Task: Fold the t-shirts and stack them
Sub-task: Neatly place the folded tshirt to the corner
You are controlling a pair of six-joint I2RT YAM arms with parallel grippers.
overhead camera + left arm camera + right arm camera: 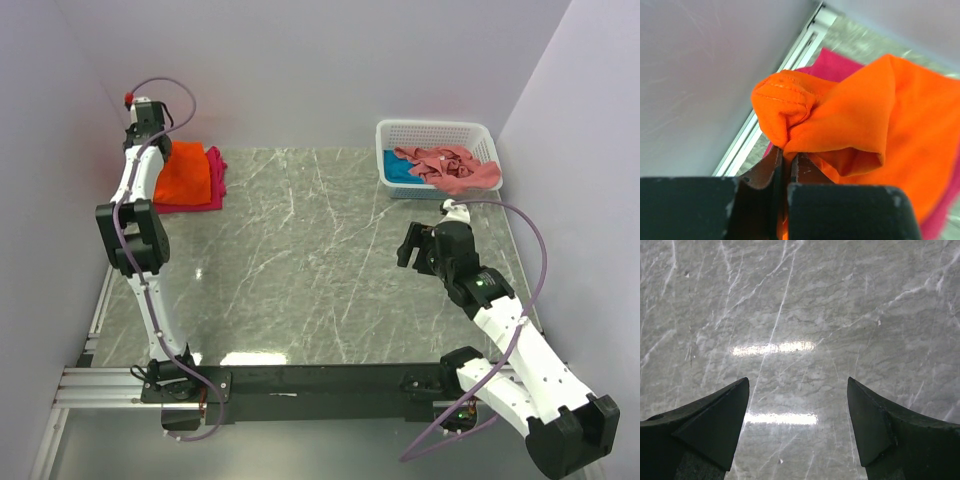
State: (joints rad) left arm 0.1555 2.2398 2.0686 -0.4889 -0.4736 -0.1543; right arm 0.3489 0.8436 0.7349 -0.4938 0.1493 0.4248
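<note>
From above, you see a grey marbled bench between pale walls, with the orange t-shirt lying on the magenta t-shirt at its far left corner. Left wrist: your left jaws pinch an orange fold. Right wrist: your right jaws gape over the bench, well apart from both shirts.

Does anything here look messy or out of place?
The salmon-pink shirt lies crumpled in the white basket at the far right, draping over its near rim, with the teal shirt bunched beneath. The orange shirt sits folded on the magenta shirt far left, but one corner is bunched in the left arm's closed jaws.
</note>
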